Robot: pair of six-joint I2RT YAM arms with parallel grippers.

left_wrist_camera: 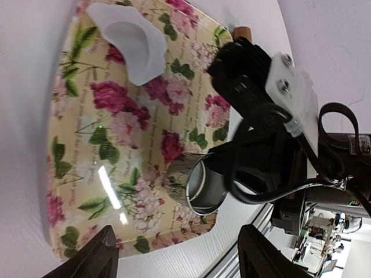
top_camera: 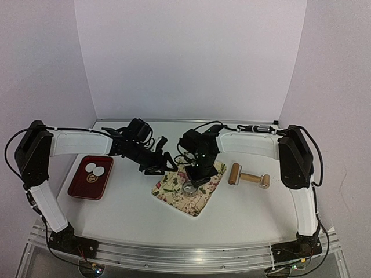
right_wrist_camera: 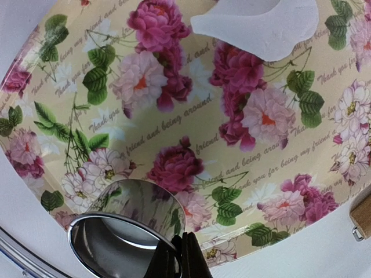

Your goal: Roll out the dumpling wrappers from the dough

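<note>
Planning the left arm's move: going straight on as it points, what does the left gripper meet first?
Probably the shiny round metal ring cutter on the yellow flowered tray, though depth is unclear.

This was a robotics lab bench, not a real kitchen. Two robot arms (top_camera: pixel 75 142) were bolted to an aluminium rail (top_camera: pixel 185 255) at the edge of a bare white table (top_camera: pixel 127 214), with plain white panels (top_camera: pixel 191 58) around it, loose cables (top_camera: pixel 11 145) and exposed electronics (left_wrist_camera: pixel 319 231). On the table lay kitchen things: a flowered tray (top_camera: pixel 200 204), a rolling pin (top_camera: pixel 249 176) and a red tray (top_camera: pixel 81 188).
</note>
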